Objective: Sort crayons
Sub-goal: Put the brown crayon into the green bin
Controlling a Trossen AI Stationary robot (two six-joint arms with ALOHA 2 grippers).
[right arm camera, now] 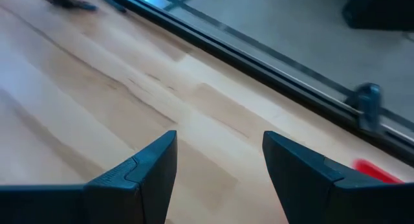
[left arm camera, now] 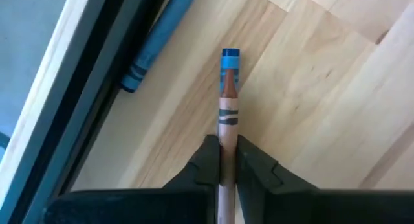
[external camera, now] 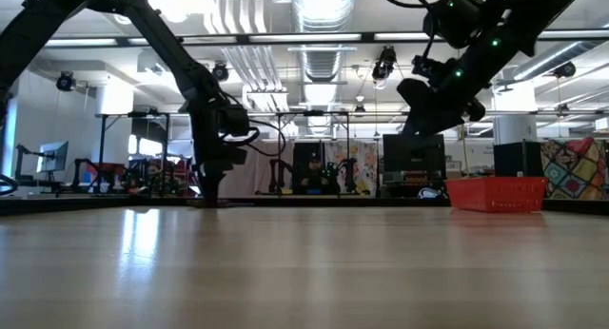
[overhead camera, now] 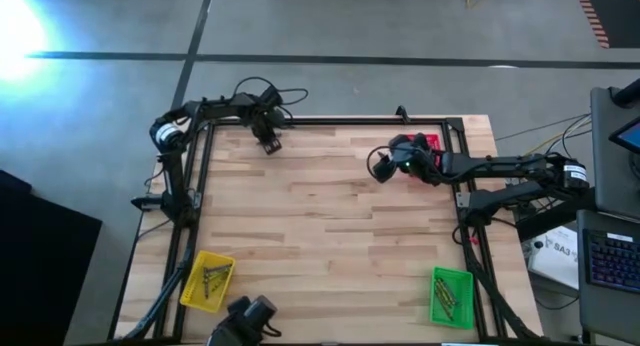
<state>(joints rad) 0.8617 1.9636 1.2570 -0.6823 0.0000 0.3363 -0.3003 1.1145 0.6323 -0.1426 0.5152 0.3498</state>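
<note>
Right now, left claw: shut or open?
Shut. In the left wrist view the left claw has both dark fingers pressed against a thin tan paper-wrapped crayon with a brown tip.

Nothing here can be read properly. The white box [overhead camera: 560, 248] off the table's edge, beyond the right gripper [overhead camera: 380, 166], carries dark printed characters, but they are too small to make out. The crayon's [left arm camera: 228, 114] wrapper shows only dark bands.
</note>
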